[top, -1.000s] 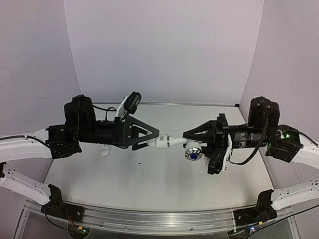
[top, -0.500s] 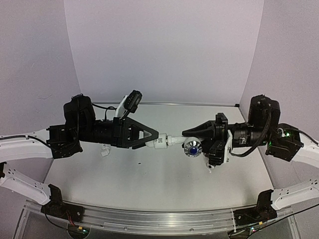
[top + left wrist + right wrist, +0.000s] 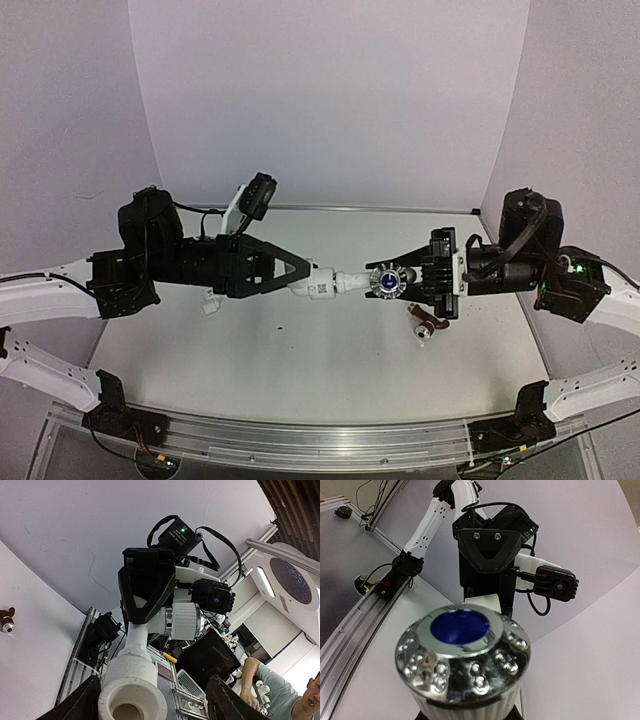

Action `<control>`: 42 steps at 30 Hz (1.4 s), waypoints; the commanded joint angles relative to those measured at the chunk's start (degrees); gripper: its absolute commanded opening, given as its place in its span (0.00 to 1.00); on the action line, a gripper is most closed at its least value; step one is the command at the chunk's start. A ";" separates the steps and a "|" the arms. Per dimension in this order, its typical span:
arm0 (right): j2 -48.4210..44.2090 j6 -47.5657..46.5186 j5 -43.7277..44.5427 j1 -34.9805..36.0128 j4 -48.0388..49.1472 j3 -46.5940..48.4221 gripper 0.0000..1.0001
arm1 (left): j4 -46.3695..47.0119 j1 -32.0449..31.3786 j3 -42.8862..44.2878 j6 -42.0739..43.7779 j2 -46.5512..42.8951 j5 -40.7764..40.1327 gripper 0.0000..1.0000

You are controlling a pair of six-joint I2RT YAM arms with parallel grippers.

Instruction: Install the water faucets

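Left gripper [image 3: 300,277] pinching fitting [image 3: 322,287]; right gripper [image 3: 402,282] pinching faucet [image 3: 385,283] (ends meeting).

Robotics lab: white-walled test booth [image 3: 330,100], aluminium rail [image 3: 320,445], dark monitor [image 3: 205,659] amid bench clutter, person [image 3: 272,681], ceiling light strip [image 3: 265,582].

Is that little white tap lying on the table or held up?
Held up, sideways: right pincer grips the tap by its body; left pincer grips the white fitting at its other end.
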 commanded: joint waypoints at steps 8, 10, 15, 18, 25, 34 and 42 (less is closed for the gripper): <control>0.08 7.22 1.05 0.18 0.88 2.83 0.00 | 0.09 -0.06 3.25 2.61 -2.47 2.19 0.72; 0.14 7.13 1.12 0.18 0.30 2.90 0.00 | 0.35 -0.05 3.35 2.81 -2.52 2.90 0.72; 0.04 6.66 -0.57 0.20 -1.01 2.93 0.00 | -2.00 -0.06 4.79 4.24 -2.61 2.80 0.74; 0.18 6.14 -1.05 0.18 -1.91 3.12 0.00 | -4.60 -0.10 5.94 5.46 -2.83 1.97 0.77; 0.60 6.01 -0.48 0.20 -2.95 3.41 0.00 | -7.87 -0.06 6.88 6.45 -3.49 1.65 0.81; 0.49 3.06 -0.35 0.12 -3.10 3.32 0.00 | -8.02 -0.14 6.51 6.08 -3.59 1.58 0.82; -1.24 -7.85 -1.55 0.25 -5.10 1.18 0.00 | -12.36 -0.10 7.23 8.73 -5.90 -3.15 0.89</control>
